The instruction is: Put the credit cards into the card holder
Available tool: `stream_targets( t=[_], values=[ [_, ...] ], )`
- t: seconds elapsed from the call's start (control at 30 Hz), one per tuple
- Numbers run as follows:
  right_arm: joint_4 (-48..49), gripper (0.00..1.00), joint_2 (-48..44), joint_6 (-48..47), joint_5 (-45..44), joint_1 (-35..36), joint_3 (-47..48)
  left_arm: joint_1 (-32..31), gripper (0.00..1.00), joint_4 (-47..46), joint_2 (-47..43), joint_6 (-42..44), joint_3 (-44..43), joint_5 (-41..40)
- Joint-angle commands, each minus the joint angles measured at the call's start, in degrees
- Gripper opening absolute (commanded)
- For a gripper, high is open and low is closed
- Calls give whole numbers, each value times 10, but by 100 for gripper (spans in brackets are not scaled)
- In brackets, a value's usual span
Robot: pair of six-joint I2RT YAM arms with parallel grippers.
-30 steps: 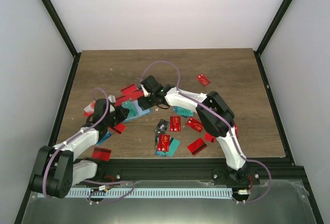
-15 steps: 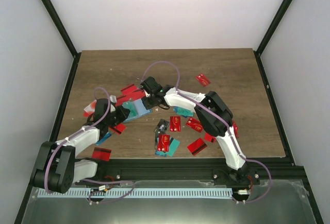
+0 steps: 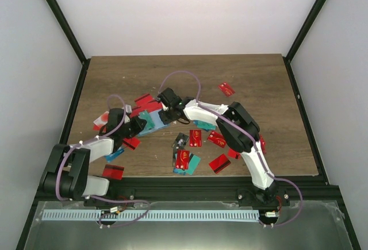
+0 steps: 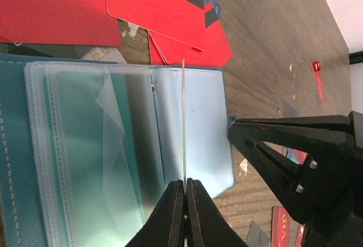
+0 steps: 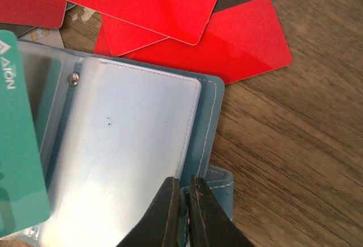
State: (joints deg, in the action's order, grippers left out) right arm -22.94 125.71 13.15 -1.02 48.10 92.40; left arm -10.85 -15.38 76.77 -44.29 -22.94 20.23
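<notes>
Top view: holder [image 3: 154, 121] lies open, left of centre on the wooden surface [image 3: 259, 89], among scattered cards [image 3: 195, 138], mostly red. Left end effector [image 3: 137, 127] is at its near-left side, right end effector [image 3: 167, 111] at its far-right edge. Left wrist view: left end effector [image 4: 185, 185] clenched on a thin card [image 4: 184, 116], seen edge-on and upright over the holder's clear sleeves [image 4: 113, 145]; right end effector's tips meet at the holder's right edge. Red cards [image 4: 159, 3] lie beyond, partly under the holder. Right wrist view: right end effector [image 5: 184, 189] pinched on the holder's teal border beside the tab [image 5: 218, 179]; teal card [image 5: 17, 162] at left; snap [image 5: 73, 78] on the spine.
</notes>
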Motion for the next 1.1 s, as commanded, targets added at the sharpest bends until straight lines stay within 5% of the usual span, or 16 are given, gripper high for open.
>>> stream_targets(
  t=[0.0, 1.07],
  values=[
    [-6, 1, -14, 10, 7, 1, -11, 3, 4, -61, 25, -7, -4, 23],
    [-2, 1, -24, 27, 34, 0, -37, 3, 4, -105, 91, -10, 16, 23]
  ],
)
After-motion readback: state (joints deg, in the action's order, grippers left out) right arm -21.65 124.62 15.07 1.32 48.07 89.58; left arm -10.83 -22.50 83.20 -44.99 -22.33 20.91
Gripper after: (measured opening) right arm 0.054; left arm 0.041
